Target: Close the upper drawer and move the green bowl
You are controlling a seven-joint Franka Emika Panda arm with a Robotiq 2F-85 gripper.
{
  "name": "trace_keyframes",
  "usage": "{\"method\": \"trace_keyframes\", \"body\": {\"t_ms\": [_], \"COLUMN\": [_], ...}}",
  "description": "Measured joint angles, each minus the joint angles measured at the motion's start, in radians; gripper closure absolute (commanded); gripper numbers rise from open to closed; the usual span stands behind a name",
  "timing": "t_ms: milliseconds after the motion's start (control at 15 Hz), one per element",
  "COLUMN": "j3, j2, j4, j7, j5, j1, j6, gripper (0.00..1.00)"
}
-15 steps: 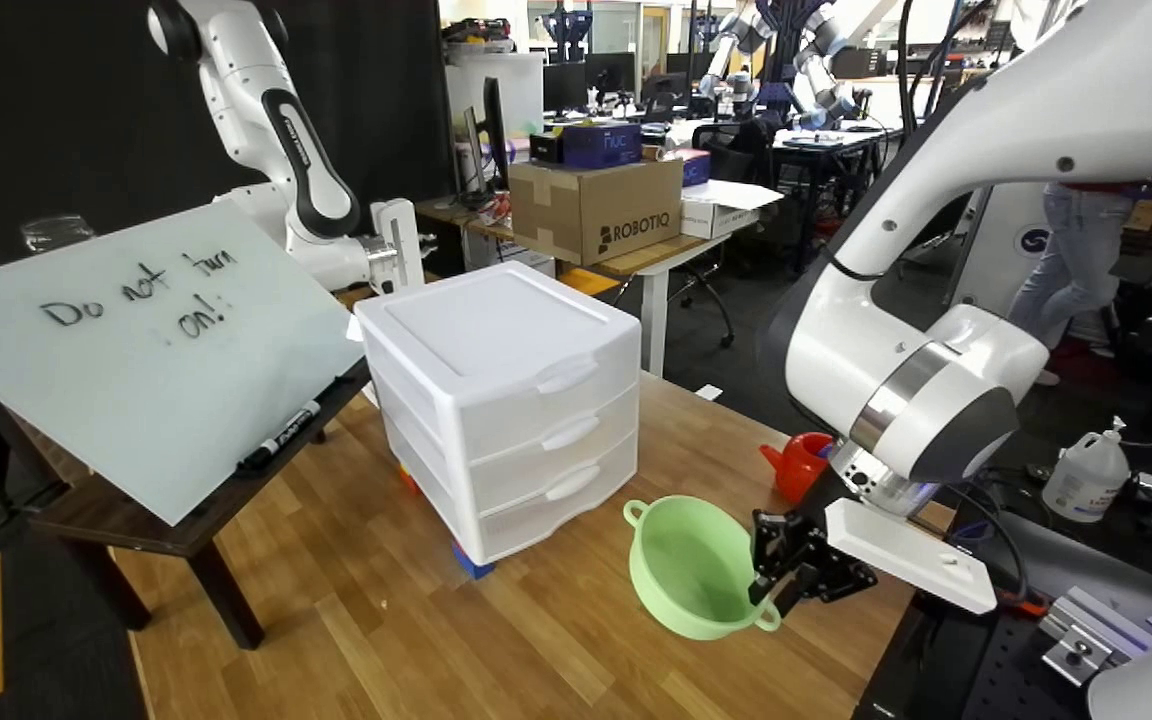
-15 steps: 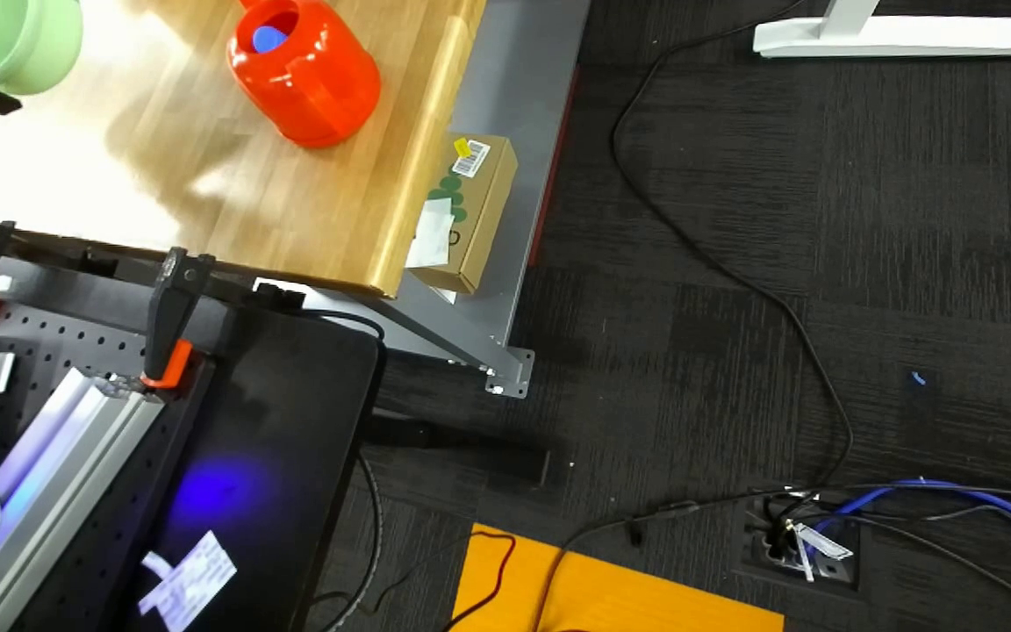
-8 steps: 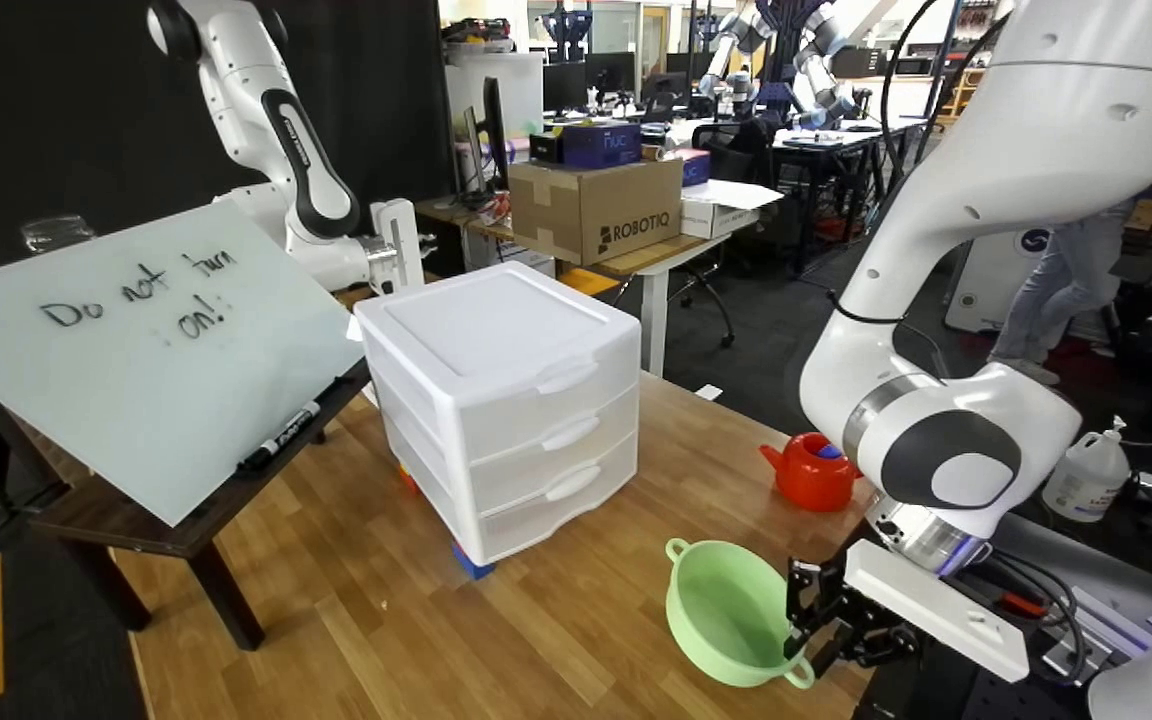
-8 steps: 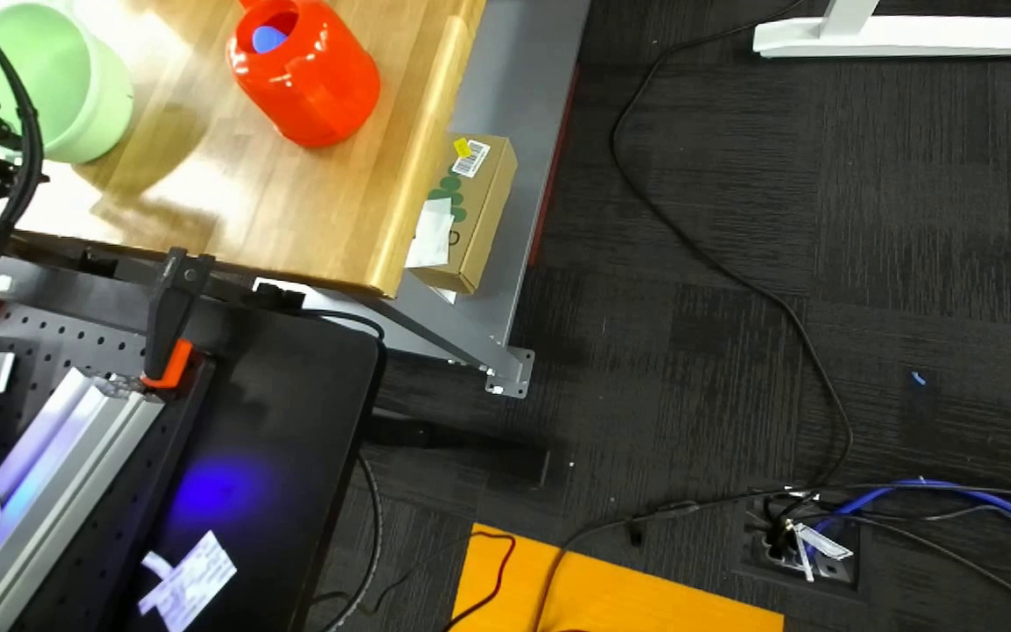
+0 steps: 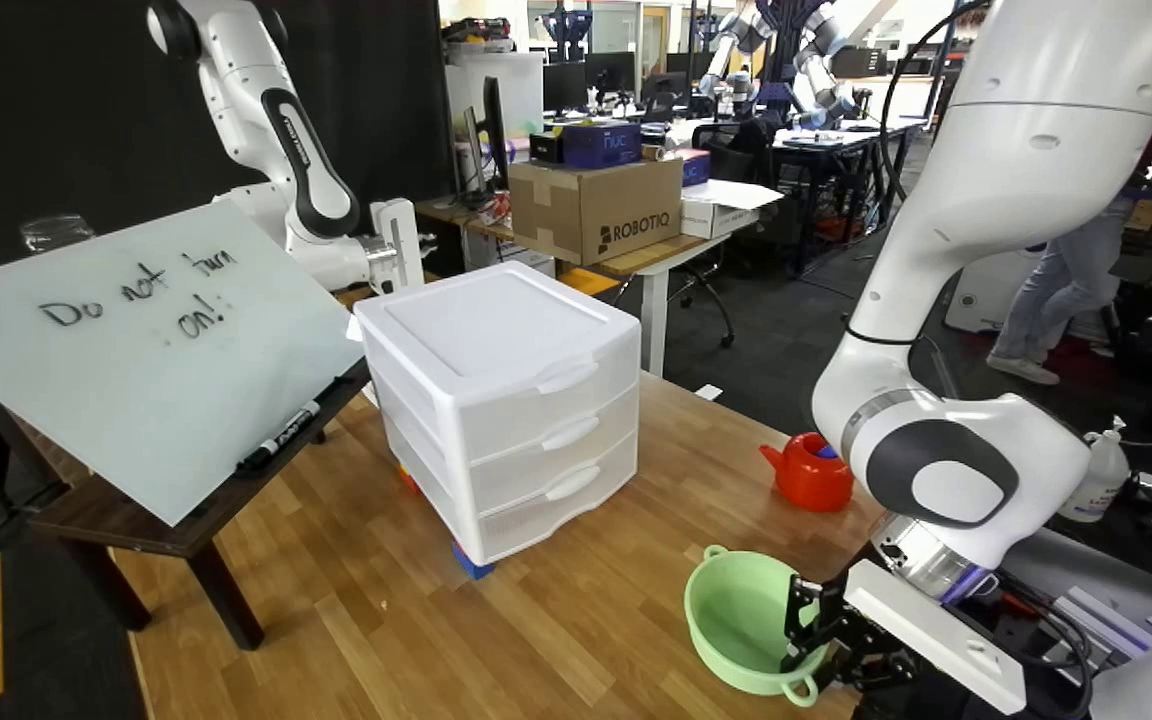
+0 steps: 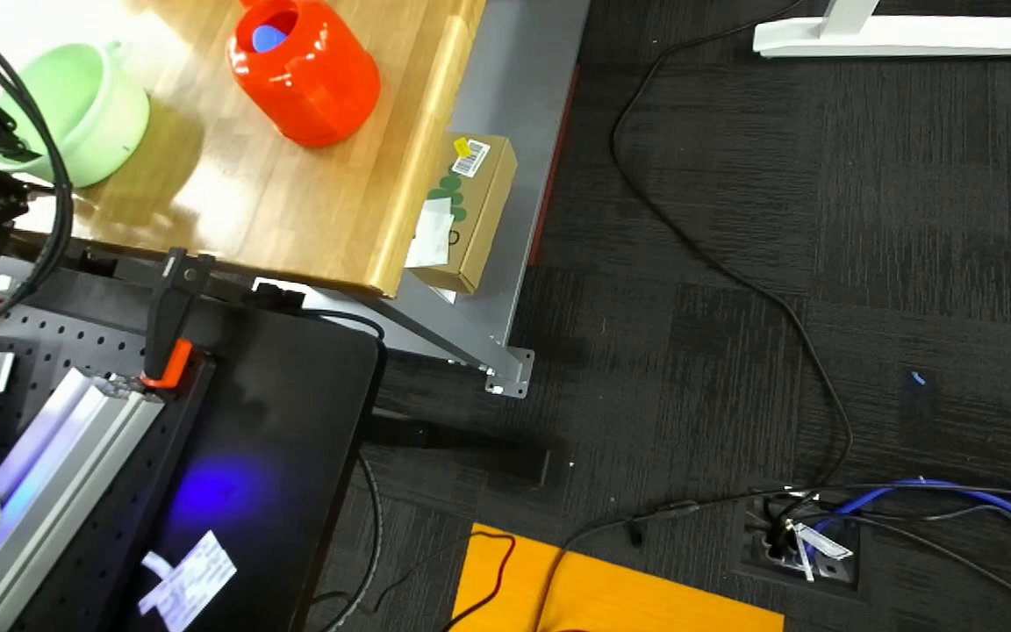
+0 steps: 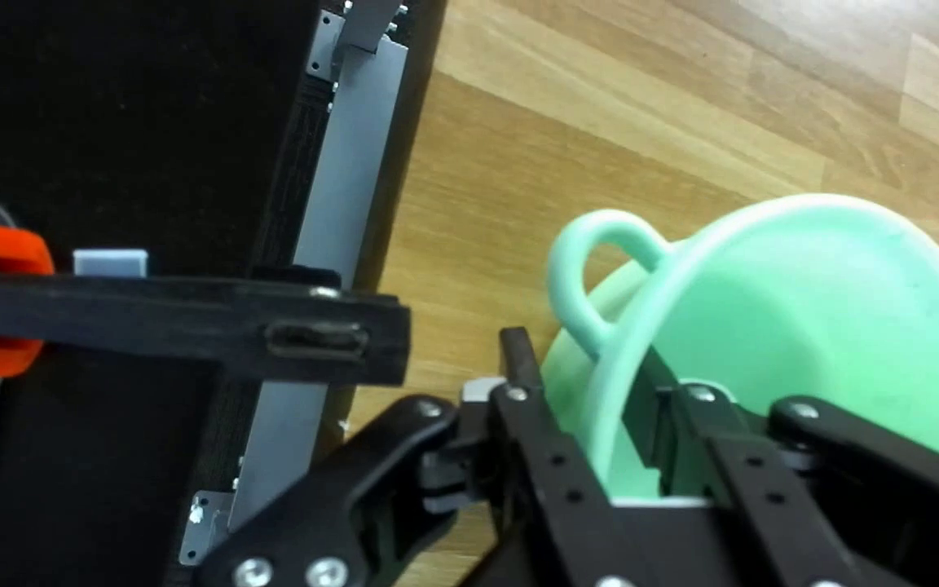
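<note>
There's a red teapot [image 5: 808, 480] on the wooden table [image 5: 416, 640]; the whiteboard [image 5: 136, 340] says "Do not turn on!", a marker [image 5: 288, 428] at its lower edge; back there, a NUC box [image 5: 601, 146] tops a Robotiq carton [image 5: 586, 212].

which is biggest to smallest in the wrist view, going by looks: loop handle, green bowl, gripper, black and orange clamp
1. Green bowl and gripper: unsure which, as the gripper is nearer the camera and both run off the frame
2. Black and orange clamp
3. The bowl's loop handle
</note>
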Motion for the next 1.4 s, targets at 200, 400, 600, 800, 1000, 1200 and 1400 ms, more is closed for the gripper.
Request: {"method": "trace_keyframes", "body": {"t_ms": [200,400,600,800,1000,1200,1400], "j3": [-0.013,-0.031,-0.038,-0.038,-0.038,-0.035,-0.03], "j2": [-0.007,-0.025,-0.052,-0.073,-0.081,-0.089,-0.101], "j4": [0.015,0.027,0.027,0.022,0.024,0.026,0.023], "j7": [-0.051,-0.093,-0.122,-0.133,-0.139,-0.141,-0.139], "j5": [0.008,0.008,0.008,0.008,0.008,0.008,0.008], "j1": [0.005,0.01,0.026,0.047,0.066,0.102,0.152], "j6": [-0.01,-0.012,-0.014,-0.015,-0.015,-0.013,-0.009], "gripper": [0.18,0.01,0.0,0.0,0.0,0.0,0.0]}}
